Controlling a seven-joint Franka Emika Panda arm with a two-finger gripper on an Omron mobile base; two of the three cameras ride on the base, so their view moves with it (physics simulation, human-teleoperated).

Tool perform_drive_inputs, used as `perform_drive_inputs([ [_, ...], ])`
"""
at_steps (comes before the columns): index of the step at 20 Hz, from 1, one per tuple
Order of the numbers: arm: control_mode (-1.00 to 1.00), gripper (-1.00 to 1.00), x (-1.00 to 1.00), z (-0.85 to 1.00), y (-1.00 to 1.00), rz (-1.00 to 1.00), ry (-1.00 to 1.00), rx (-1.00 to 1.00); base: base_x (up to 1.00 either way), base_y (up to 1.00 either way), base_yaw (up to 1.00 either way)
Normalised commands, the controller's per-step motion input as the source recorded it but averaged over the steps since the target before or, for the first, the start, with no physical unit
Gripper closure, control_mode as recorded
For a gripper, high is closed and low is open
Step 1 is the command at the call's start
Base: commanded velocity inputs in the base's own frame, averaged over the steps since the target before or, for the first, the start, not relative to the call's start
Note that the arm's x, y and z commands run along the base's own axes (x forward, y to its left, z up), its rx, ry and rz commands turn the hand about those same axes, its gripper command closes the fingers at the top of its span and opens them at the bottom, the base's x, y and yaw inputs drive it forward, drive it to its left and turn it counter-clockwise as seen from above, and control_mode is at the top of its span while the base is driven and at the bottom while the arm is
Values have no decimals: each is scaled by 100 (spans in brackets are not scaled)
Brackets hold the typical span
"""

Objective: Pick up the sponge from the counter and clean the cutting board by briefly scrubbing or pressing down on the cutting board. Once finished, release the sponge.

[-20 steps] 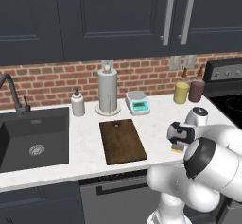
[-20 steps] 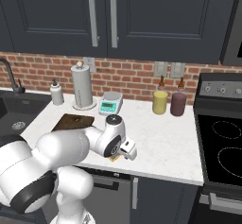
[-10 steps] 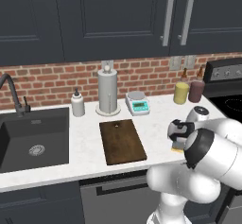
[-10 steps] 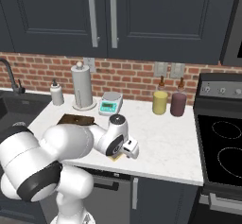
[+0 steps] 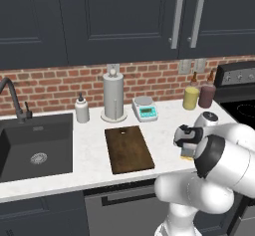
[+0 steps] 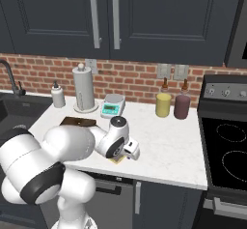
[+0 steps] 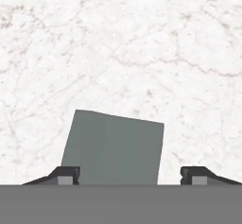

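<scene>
Down at the table's (image 7: 142, 38) front edge, the sponge (image 7: 113, 147) lies flat, grey face up, right between the jaws. Jaws apart, one tip on each side: the left tip over the sponge's left edge, the right with a gap. The board (image 5: 128, 149) sits well to the left.

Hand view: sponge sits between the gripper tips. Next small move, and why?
Probably close the gripper on the flat grey-green-faced sponge. The two dark fingertips straddle it on the white marbled counter, with a visible gap on the right side, so it is not clamped yet. The dark brown wooden cutting board lies to the arm's left, so lifting comes only after a firm grip.
</scene>
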Motion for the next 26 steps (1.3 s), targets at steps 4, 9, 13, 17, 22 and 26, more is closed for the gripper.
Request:
perform_drive_inputs([
  [4, -100, -100, 0, -41, 28, 2, -3, 0, 0, 0, 0],
  [9, -100, -100, 0, -31, 19, 4, -2, 0, 0, 0, 0],
  [13, -100, -100, 0, -16, 23, 5, 0, 0, 0, 0, 0],
  [17, -100, -100, 0, -10, 31, 4, 0, 0, 0, 0, 0],
  [22, -100, -100, 0, -3, 41, 2, 0, 0, 0, 0, 0],
  [26, -100, -100, 0, -5, 44, 0, 0, 0, 0, 0, 0],
])
